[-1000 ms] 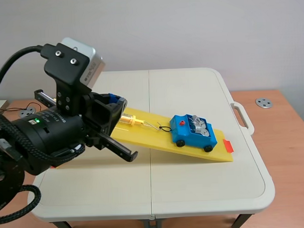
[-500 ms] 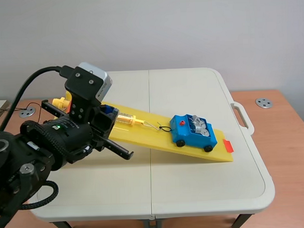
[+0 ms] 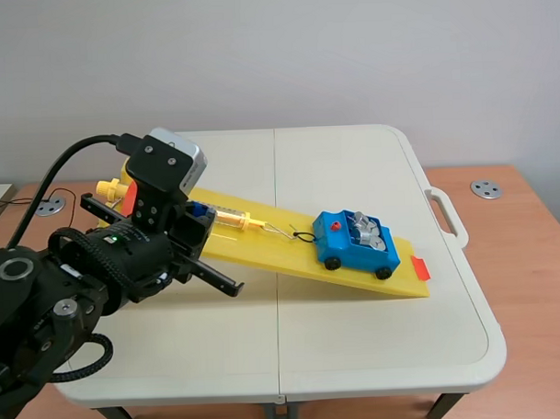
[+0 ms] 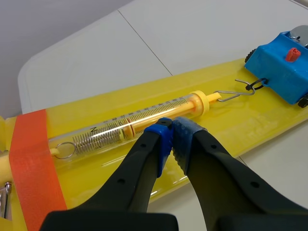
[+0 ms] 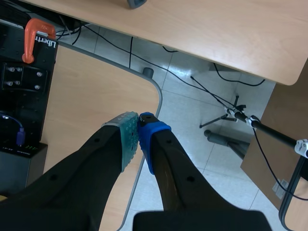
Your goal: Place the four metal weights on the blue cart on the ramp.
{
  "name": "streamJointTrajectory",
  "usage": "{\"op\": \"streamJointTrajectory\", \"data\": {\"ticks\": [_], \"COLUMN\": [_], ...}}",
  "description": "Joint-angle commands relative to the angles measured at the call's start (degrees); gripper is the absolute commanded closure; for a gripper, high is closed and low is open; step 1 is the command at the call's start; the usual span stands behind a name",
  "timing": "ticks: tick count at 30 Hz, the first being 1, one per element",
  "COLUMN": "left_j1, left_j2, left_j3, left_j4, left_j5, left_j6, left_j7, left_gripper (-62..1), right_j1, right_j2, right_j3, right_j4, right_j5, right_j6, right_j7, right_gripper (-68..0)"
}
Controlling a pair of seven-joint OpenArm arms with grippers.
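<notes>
Though metal weights (image 3: 366, 230) seem to lie in the blue cart (image 3: 341, 250), task looks not yet done; left gripper (image 4: 172, 129), pressed together & empty, shld open next.

The left arm (image 3: 89, 271) has come down and drawn back toward its own side of the surface (image 3: 358, 345). Its camera housing (image 3: 172, 156), which a second ago stood high above the ramp (image 3: 291, 255), now sits lower and closer to it. The left gripper (image 4: 171, 130) has slid back a little with it. More of the ramp's upper end now shows: the spring scale (image 3: 227, 217), the orange tape (image 3: 128, 190) and a yellow peg (image 3: 108, 188).
</notes>
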Motion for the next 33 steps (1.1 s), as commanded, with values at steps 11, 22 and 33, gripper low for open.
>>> {"op": "streamJointTrajectory", "data": {"ticks": [11, 22, 33], "left_j1": [-2.1, -2.1, -2.0], "left_j2": [1.1, 1.1, 0.9], "left_j3": [-0.8, -0.8, -0.8], "left_j4": [5.4, 5.4, 7.2], "left_j5": [-1.7, -1.7, -4.3], "left_j6": [2.4, 2.4, 2.3], "left_j7": [-9.2, -9.1, -4.8], "left_gripper": [-2.6, -2.6, -2.7], "right_j1": [-1.4, -1.2, 3.0], "right_j2": [0.9, 0.9, 1.0], "right_j3": [2.9, 2.9, 2.9], "right_j4": [5.4, 5.4, 5.4], "right_j5": [4.1, 4.1, 4.1], "right_j6": [1.1, 1.1, 1.1], "right_j7": [3.0, 3.5, 4.5], "right_gripper": [-3.2, -3.2, -3.3]}}
